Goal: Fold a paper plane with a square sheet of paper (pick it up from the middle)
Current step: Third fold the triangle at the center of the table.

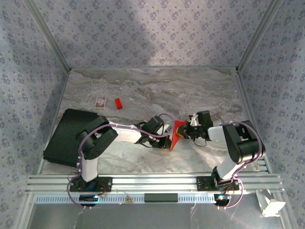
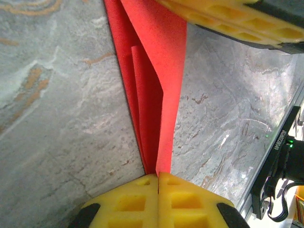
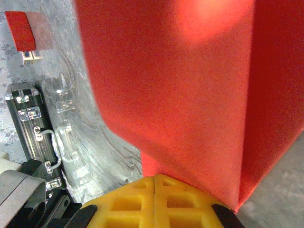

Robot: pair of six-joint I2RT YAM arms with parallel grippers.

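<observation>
Overhead view, just right of centre: folded red paper (image 1: 177,132) pinched from two sides. Left gripper (image 1: 170,134) reaching in from the left, right gripper (image 1: 185,129) from the right, almost nose to nose across the paper. Widest at the top, narrowing to a point toward the lower edge of the frame. That point touching the marble table (image 1: 143,90) or not: cannot tell.

Over to the left wrist view: yellow fingers (image 2: 128,202) pressed flat together at the bottom of the frame, clamped on the paper's edge, no gap between them. Red layers running up the middle to the top edge, one flap curling away from another. More yellow fingers in the upper right corner, at the far end of the paper.

Right wrist view now, and the same story: yellow fingers squeezed tight at bottom centre, the red paper rising straight out of them and spreading across most of the frame, with a sharp crease down the right side.

Elsewhere from above: black case (image 1: 66,136) at the left, small red block (image 1: 118,103) and patterned card (image 1: 100,101) side by side in the upper left, well apart from the action.
</observation>
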